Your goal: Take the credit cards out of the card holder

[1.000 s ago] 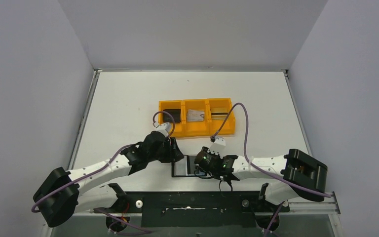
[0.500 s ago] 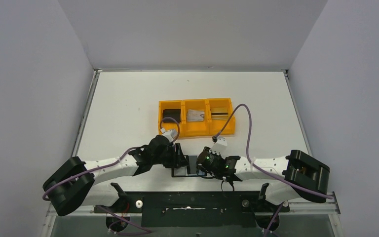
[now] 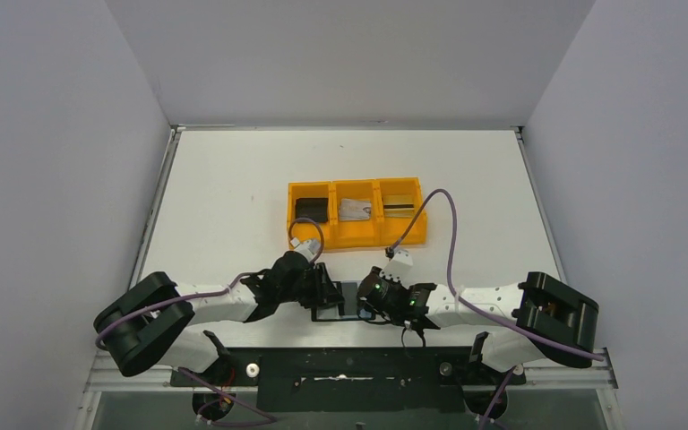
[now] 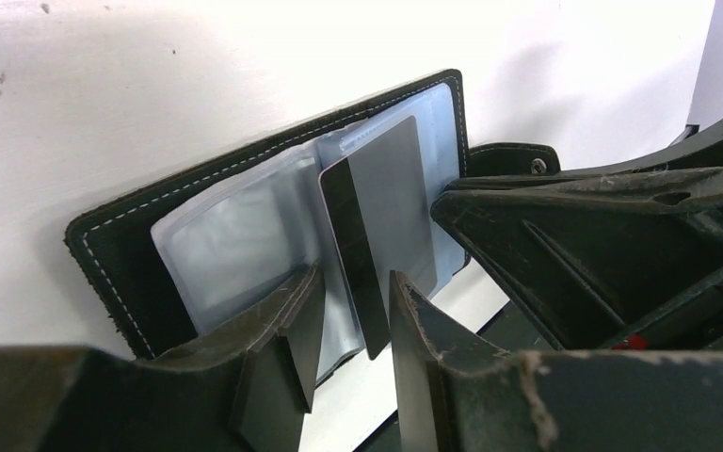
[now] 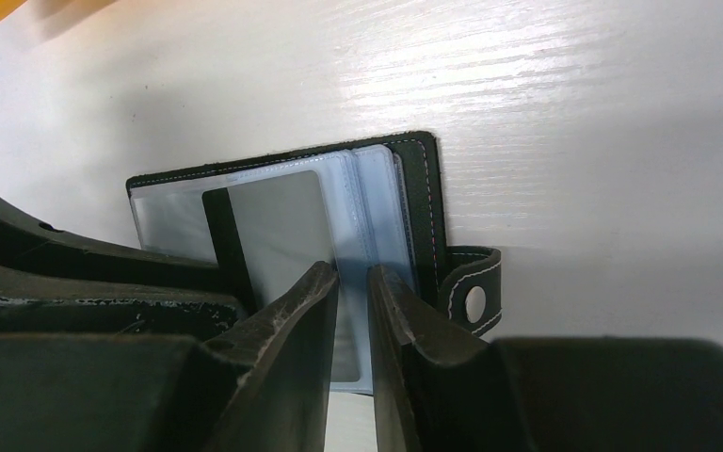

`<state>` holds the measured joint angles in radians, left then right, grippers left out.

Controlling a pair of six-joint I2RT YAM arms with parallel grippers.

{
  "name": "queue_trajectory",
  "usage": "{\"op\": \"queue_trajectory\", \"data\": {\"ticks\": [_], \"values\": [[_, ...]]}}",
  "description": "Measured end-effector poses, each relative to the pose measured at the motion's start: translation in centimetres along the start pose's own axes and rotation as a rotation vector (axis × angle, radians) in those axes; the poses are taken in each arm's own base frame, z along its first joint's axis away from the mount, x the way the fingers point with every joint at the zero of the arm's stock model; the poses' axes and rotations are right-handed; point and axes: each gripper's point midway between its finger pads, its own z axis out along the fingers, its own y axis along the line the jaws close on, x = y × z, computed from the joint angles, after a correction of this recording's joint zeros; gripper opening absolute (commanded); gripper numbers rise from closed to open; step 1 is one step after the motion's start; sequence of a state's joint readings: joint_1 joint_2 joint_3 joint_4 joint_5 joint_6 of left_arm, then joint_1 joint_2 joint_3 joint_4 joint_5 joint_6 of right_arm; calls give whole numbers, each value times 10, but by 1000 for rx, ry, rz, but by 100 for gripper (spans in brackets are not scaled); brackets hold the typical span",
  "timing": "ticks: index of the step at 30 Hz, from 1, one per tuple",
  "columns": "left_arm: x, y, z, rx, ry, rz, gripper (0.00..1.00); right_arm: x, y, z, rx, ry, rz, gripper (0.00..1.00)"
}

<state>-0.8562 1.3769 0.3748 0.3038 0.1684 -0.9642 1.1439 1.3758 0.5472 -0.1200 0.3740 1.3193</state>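
Note:
The black card holder (image 3: pixel 338 306) lies open on the table near the front edge, between my two grippers. In the left wrist view a silvery-grey credit card (image 4: pixel 388 193) with a dark stripe sticks out of the card holder's (image 4: pixel 212 231) blue-grey pockets. Its lower corner sits between the fingers of my left gripper (image 4: pixel 356 282), which stand apart around it. My right gripper (image 5: pixel 350 273) hovers over the holder's (image 5: pixel 420 202) right-hand pockets beside the same card (image 5: pixel 282 226), with only a narrow slit between its fingers. Two more cards, silvery (image 3: pixel 355 210) and gold (image 3: pixel 399 207), lie in the tray.
The orange three-compartment tray (image 3: pixel 358 238) stands behind the grippers mid-table, with a small black block (image 3: pixel 311 209) in its left compartment. The holder's snap tab (image 5: pixel 471 299) sticks out to the right. Both arms lie low along the front edge, close together.
My left arm has drawn back toward the front edge, bringing its gripper down at the holder's left side around the card. Both grippers have narrowed. The right arm has barely moved.

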Motion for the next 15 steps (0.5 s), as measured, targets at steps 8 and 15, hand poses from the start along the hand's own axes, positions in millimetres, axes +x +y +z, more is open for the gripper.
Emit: {"op": "queue_trajectory", "data": {"ticks": [8, 15], "values": [[1, 4, -1, -1, -13, -5, 20, 0, 0, 0, 1, 0, -1, 21], [4, 3, 0, 15, 1, -13, 17, 0, 0, 0, 1, 0, -1, 21]]}}
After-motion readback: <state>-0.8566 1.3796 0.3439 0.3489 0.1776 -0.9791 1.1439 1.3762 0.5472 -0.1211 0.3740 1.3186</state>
